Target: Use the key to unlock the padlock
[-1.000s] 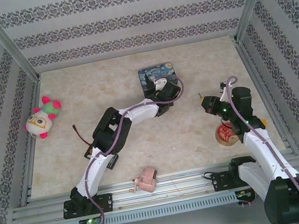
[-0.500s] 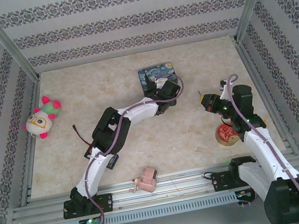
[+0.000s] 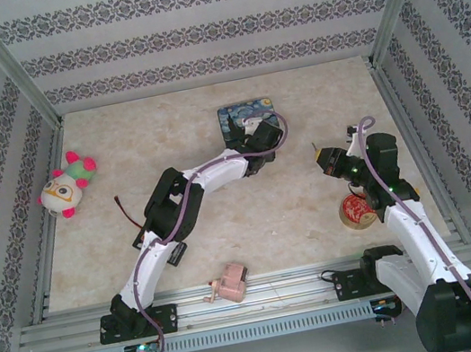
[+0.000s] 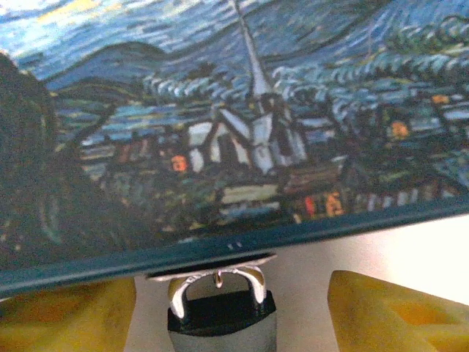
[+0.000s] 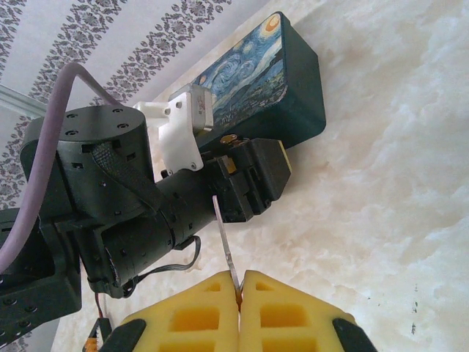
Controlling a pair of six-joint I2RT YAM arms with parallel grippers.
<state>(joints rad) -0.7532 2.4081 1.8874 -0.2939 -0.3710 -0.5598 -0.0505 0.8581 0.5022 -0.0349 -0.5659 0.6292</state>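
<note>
Left wrist view: we see the left gripper [image 4: 229,293] with its jaws standing apart, one yellow finger [image 4: 66,319] at each lower corner. The padlock [image 4: 222,317] sits between them, touched by neither. It hangs by its metal shackle [image 4: 253,282] from a small hasp on the near edge of the blue painted tin [image 4: 242,110].

Right wrist view: the right gripper [image 5: 239,282] is closed, its two yellow pads pressed together on the key [image 5: 226,242]. The slim blade rises from the pads toward the black wrist of the left arm [image 5: 110,213]. The two overlap in the picture, and we cannot tell whether they touch. The tin lies beyond that wrist on the marbled table [image 5: 396,183].

Top external view: the tin sits at the far middle of the table with the left arm reaching to its near edge. The right gripper stands to the tin's right, apart from it. We also note a roll of tape [image 3: 356,209] beside the right arm, a plush toy [image 3: 67,189] near the left wall, and a pink gadget [image 3: 229,285] at the near edge between the two bases.
</note>
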